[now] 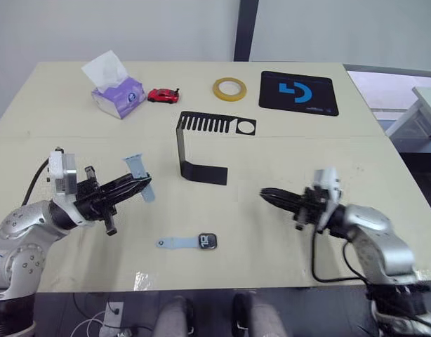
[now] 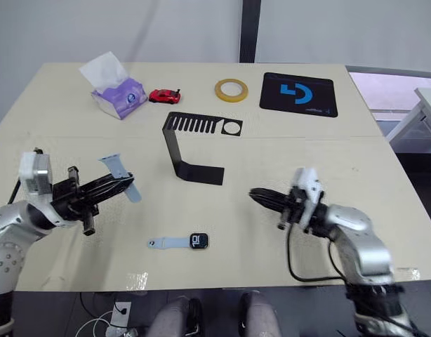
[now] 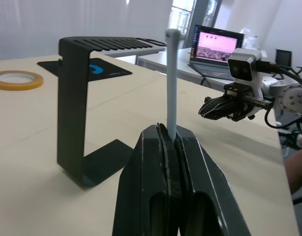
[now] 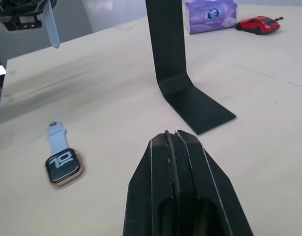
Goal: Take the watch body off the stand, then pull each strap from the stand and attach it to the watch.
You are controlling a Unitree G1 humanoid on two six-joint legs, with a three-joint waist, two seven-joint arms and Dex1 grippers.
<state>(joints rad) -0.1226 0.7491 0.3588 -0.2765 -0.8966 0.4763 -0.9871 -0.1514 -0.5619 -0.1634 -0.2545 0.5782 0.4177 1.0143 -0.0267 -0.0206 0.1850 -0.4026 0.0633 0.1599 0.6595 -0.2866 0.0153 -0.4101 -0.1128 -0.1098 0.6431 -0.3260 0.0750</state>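
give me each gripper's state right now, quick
Left gripper: shut on a strap, held above the table.
Right gripper: shut, holding nothing.

Black stand (image 1: 201, 147), pale blue-grey straps (image 1: 139, 175)

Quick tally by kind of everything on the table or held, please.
Pale grey-blue straps: 2, one on the watch, one in the left pincer
Black-screened watch body: 1
Black metal stand: 1
Yellow tape ring: 1
Red toy car: 1
Purple tissue pack: 1
Black mat: 1
Total: 8
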